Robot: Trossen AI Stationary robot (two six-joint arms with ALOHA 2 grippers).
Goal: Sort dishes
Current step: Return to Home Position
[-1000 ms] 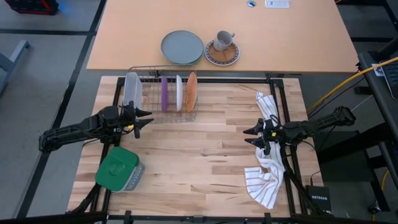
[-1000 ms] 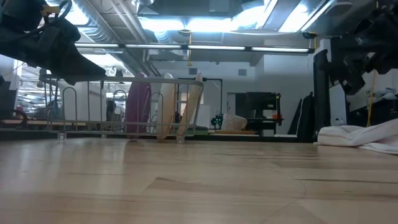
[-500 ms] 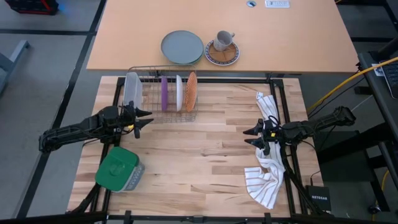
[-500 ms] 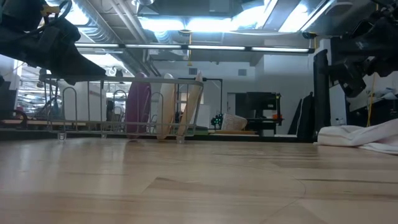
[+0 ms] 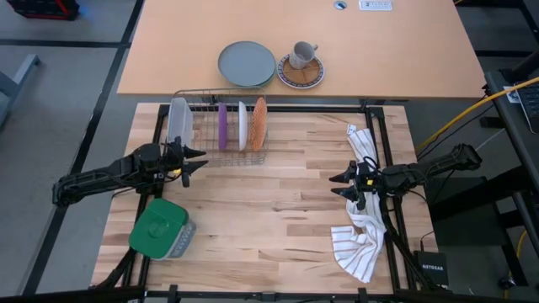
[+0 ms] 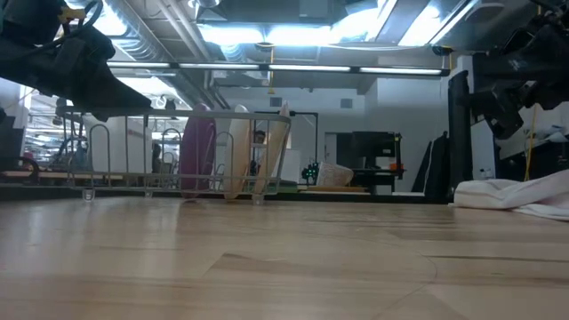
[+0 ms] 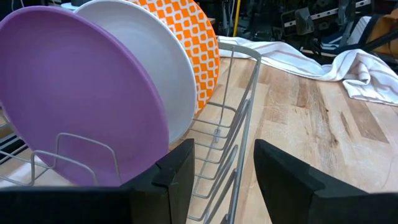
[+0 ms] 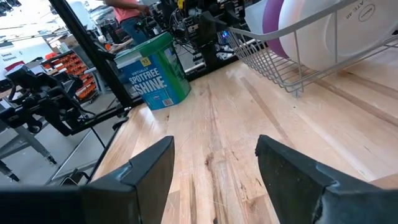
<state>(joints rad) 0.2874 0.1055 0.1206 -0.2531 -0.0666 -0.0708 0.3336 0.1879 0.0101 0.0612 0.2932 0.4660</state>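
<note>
Fingers of left gripper [image 5: 200,160] and right gripper [image 5: 335,185] we logged spread apart, empty, over the bench [image 5: 278,215]; purple plate [image 5: 222,126], white plate [image 5: 242,125] and orange patterned plate [image 5: 259,123] stood upright in the dish rack [image 5: 195,93].

The left arm [image 5: 109,175] and right arm [image 5: 421,171] are alike: slim, matte black, built of jointed segments that thicken at the joints and end in forked jaws. Up close, each arm's fingers [image 7: 292,180] are dark, smooth, flat-faced blocks with angular edges.
</note>
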